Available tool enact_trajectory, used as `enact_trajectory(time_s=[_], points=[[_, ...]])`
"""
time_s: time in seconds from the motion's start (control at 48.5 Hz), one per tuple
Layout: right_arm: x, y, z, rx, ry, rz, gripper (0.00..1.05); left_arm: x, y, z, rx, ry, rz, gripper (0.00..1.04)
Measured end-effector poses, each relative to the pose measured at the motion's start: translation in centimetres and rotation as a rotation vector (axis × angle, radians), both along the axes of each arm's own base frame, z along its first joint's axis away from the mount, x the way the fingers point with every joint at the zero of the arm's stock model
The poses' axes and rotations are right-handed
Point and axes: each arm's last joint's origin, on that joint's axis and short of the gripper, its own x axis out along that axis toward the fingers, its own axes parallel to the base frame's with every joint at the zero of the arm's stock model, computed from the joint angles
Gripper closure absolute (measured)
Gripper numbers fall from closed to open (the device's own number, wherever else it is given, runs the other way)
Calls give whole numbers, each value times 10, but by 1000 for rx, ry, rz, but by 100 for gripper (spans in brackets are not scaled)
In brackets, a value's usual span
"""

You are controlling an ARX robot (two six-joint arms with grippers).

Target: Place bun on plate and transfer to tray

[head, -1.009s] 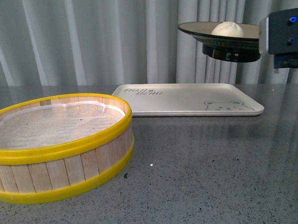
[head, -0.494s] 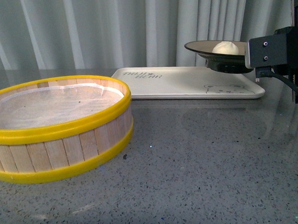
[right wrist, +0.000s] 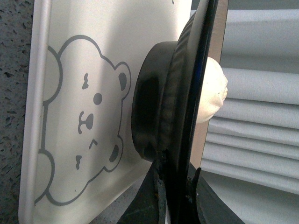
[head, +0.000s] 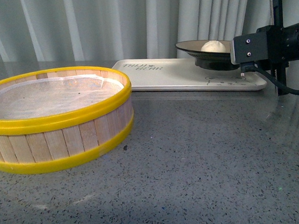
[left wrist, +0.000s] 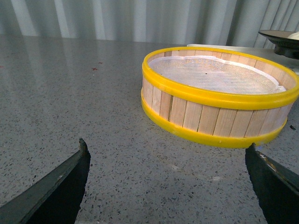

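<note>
1. Contents of the wide, shallow round plate (head: pixel 190 48), beige-tan inside with a glossy black rim and foot: one small round cream-white steamed bun (head: pixel 213 45), lying near the plate's middle.
2. The plate is tilted, its gripped right side lower, over the right part of the flat rectangular cream-white plastic tray (head: pixel 162 74), beside the grey bear drawing (right wrist: pixel 88 121) printed there. The pictures do not settle whether the black foot touches the tray or hangs just above it.
3. The right gripper (right wrist: pixel 175 179) is clamped on the plate's rim on the right-hand side, one dark finger on each face of the rim.
4. The tray itself lies flat on the grey speckled stone table (head: pixel 202 159), at the far side, close to the pale pleated curtain (head: pixel 110 23).
5. The round wooden-slat steamer basket with yellow hoops (head: pixel 66 142) stands on the table at the near left, well apart from the plate and just in front of the tray's left end. Inside it lies a white liner sheet with a crinkled edge.
6. The left gripper (left wrist: pixel 167 145) is spread wide over bare table near the basket, its two dark fingers holding nothing.
</note>
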Motion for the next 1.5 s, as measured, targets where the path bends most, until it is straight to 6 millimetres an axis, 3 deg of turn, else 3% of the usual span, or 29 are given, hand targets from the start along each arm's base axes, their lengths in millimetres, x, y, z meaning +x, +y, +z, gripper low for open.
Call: enact_trajectory(time_s=[0.742, 1.03, 1.174, 1.298, 1.401, 1.504], points=[[8, 16, -12, -33, 49, 25, 102, 0, 0, 0, 0, 0, 0, 7], [-3, 21, -13, -5, 69, 36, 61, 0, 0, 0, 0, 0, 0, 7], [-28, 25, 3, 49, 65, 60, 34, 0, 0, 0, 0, 0, 0, 7], [-73, 29, 35, 165, 9, 103, 8, 0, 0, 0, 0, 0, 0, 7], [-118, 23, 65, 330, -120, 70, 9, 0, 0, 0, 0, 0, 0, 7], [-163, 3, 81, 651, -200, -161, 9, 0, 0, 0, 0, 0, 0, 7]])
